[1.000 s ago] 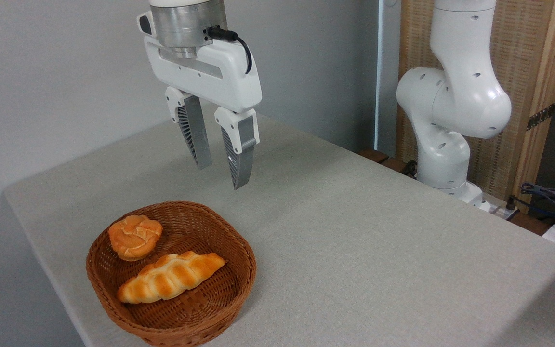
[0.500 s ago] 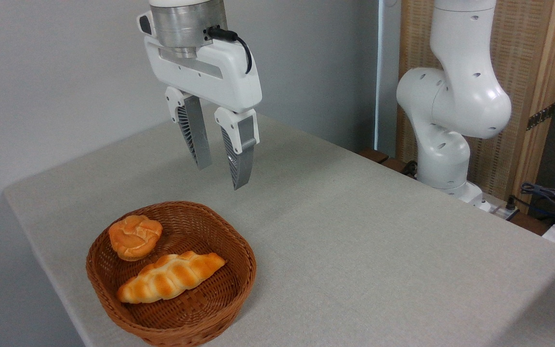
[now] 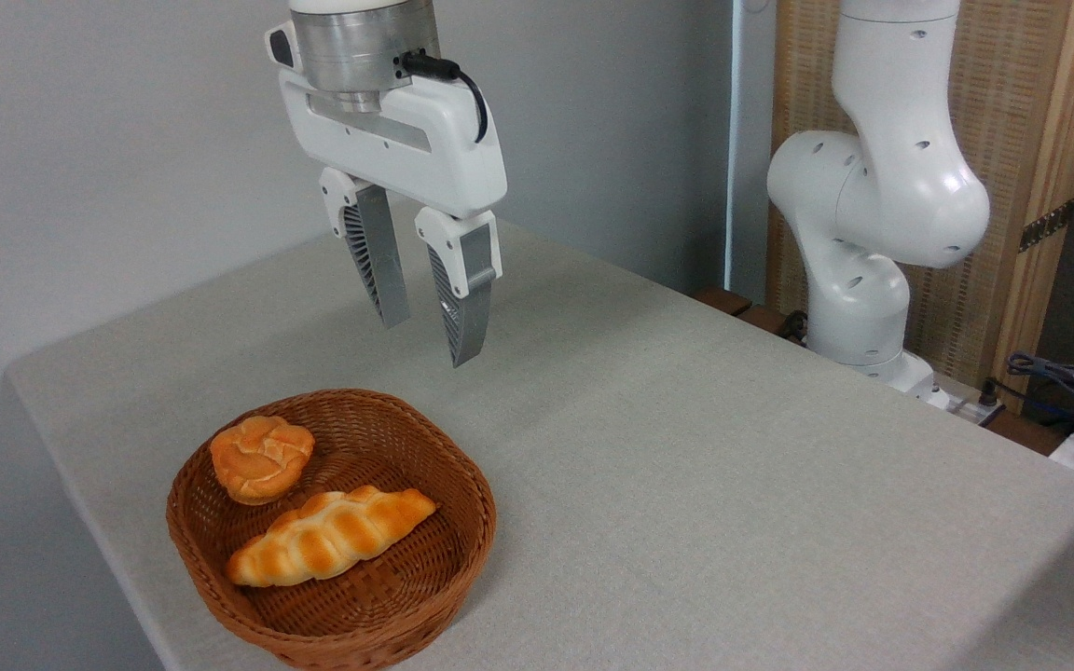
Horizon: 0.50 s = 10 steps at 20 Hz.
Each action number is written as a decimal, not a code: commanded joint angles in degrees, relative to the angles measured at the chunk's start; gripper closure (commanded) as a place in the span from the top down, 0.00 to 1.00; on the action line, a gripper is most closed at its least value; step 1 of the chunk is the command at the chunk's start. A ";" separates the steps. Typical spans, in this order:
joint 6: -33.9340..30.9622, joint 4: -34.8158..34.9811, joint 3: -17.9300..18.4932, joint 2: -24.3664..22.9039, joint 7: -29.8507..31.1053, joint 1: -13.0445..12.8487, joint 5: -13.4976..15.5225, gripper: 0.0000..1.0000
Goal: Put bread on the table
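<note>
Wicker basket (image 3: 220, 578), glossy braided bread (image 3: 330, 536)

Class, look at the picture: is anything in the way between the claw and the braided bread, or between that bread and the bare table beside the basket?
Nothing visible blocks the open claw from the bread, which lies uncovered in the basket. The round bun sits beside it, apart. Only the basket's rim separates the bread from the table.
</note>
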State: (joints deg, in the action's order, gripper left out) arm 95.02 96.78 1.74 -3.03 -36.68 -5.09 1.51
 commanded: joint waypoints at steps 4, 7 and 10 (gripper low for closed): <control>-1.07 -0.10 0.54 -0.57 -0.67 -0.44 -0.02 1.00; -0.89 -0.02 0.54 -0.48 -0.58 -0.36 -0.02 1.00; 2.60 1.29 0.37 -0.66 -0.41 -0.62 0.07 1.00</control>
State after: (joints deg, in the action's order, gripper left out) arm 95.07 96.78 1.74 -3.03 -36.68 -5.11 1.51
